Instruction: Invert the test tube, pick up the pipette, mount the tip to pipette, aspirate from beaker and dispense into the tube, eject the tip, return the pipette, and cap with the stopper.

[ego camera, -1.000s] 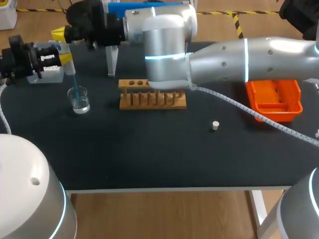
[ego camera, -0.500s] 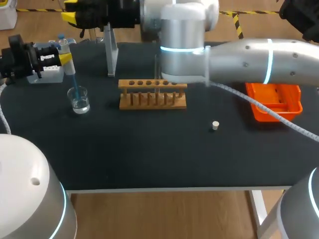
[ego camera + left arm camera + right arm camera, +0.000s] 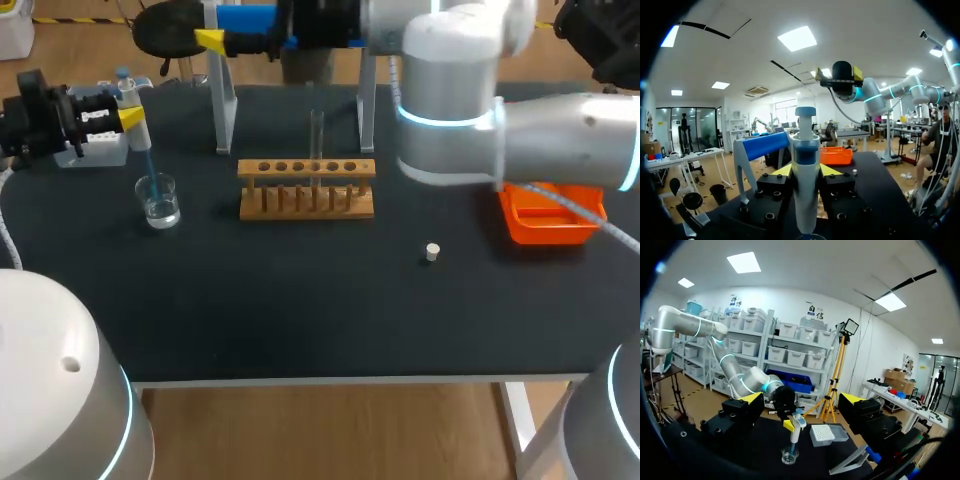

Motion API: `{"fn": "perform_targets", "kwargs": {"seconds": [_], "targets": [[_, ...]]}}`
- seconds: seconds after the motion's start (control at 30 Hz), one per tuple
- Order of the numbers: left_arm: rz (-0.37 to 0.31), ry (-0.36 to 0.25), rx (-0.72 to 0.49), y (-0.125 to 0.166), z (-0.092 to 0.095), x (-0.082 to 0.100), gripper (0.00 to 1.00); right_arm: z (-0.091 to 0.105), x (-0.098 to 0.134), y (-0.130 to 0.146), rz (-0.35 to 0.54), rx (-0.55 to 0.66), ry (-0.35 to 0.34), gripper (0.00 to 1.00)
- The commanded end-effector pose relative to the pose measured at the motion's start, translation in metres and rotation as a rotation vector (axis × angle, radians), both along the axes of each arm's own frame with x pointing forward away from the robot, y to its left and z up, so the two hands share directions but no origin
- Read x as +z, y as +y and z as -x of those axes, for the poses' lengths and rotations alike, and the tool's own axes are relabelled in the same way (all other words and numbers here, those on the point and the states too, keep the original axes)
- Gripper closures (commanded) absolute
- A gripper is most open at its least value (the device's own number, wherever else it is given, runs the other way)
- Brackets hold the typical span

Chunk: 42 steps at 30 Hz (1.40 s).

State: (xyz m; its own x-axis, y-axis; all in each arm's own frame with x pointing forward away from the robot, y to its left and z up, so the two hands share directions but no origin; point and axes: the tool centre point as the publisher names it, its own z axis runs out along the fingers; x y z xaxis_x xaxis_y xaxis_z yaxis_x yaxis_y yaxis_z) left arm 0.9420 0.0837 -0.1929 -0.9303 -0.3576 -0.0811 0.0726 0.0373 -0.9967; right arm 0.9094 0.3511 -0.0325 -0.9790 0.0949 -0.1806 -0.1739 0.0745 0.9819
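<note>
In the head view, the left hand (image 3: 128,118) at the upper left of the frame is clenched on the white-and-blue pipette (image 3: 137,126). The pipette's blue tip (image 3: 149,165) dips into the small clear glass beaker (image 3: 159,200) on the black worktop (image 3: 300,300). Right of the beaker, a glass test tube (image 3: 316,135) stands upright in the wooden rack (image 3: 307,190). The right hand (image 3: 212,41) sits at the top edge, where its fingers are hard to judge. Only the right wrist view shows them spread wide with nothing between. Only the left wrist view shows both yellow tips pressed against the pipette's barrel.
</note>
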Motion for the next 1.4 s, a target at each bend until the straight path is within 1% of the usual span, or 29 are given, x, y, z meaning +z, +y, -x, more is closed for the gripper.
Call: {"fn": "perform_targets", "kwargs": {"seconds": [0.03,0.1,0.23,0.33,0.43,0.67,0.87,0.9,1.07,1.4], "targets": [[-0.002,0.001,0.002,0.000,0.001,0.001,1.00,0.010,-0.006,-0.080,0.038,-0.028,0.000,0.00],[-0.002,0.001,0.002,0.000,0.001,0.001,1.00,0.008,-0.013,-0.092,0.049,-0.041,0.001,0.00],[-0.002,0.001,0.002,0.000,0.001,0.001,1.00,0.001,-0.030,-0.116,0.058,-0.063,-0.030,0.00],[-0.002,0.001,0.002,0.000,0.001,0.001,1.00,-0.005,-0.043,-0.130,0.064,-0.073,-0.036,0.00],[-0.002,0.001,0.002,0.000,0.001,0.001,1.00,-0.010,-0.054,-0.141,0.073,-0.090,-0.036,0.00],[-0.002,0.001,0.002,0.000,0.001,0.001,1.00,-0.015,-0.082,-0.158,0.105,-0.071,-0.065,0.00],[-0.002,0.001,0.002,0.000,0.001,0.001,1.00,-0.022,-0.105,-0.165,0.114,-0.058,-0.064,0.00],[-0.002,0.001,0.002,0.000,0.001,0.001,1.00,-0.023,-0.109,-0.166,0.113,-0.050,-0.050,0.00],[-0.002,0.001,0.002,0.000,0.001,0.001,1.00,-0.027,-0.129,-0.164,0.139,-0.015,-0.024,0.00],[-0.002,0.001,0.002,0.000,0.001,0.001,1.00,-0.035,-0.160,-0.158,0.172,0.069,0.030,0.00]]}}
